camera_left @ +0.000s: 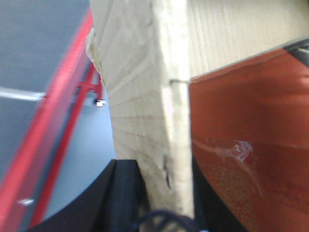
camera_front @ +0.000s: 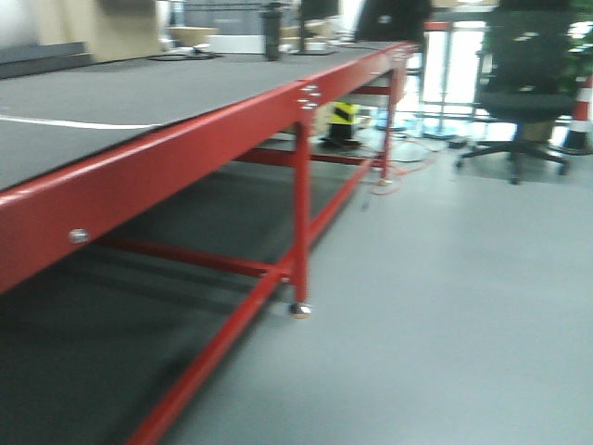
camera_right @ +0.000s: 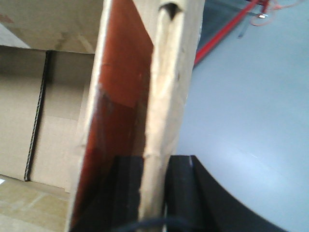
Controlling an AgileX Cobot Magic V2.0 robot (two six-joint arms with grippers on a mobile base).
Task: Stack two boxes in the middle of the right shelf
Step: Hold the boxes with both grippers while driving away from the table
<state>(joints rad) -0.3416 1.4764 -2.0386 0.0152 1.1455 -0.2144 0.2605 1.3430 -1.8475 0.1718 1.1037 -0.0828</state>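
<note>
The left end effector (camera_left: 164,195) is clamped on the edge of an upright flap of a box (camera_left: 140,72). The right end effector (camera_right: 153,193) grips a flap edge the same way, apparently on the same box. The box is held up between the 2 arms, with the red-framed surface (camera_front: 185,153) on its left. No shelf shows in any view, so nothing looks stacked yet. I cannot tell whether this is box 1 or 2.

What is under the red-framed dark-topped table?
Under the red-framed dark-topped table: red cross rails, shadowed floor and a yellow-and-black striped object near the far legs. The tabletop covers whatever lies further left beneath it.
</note>
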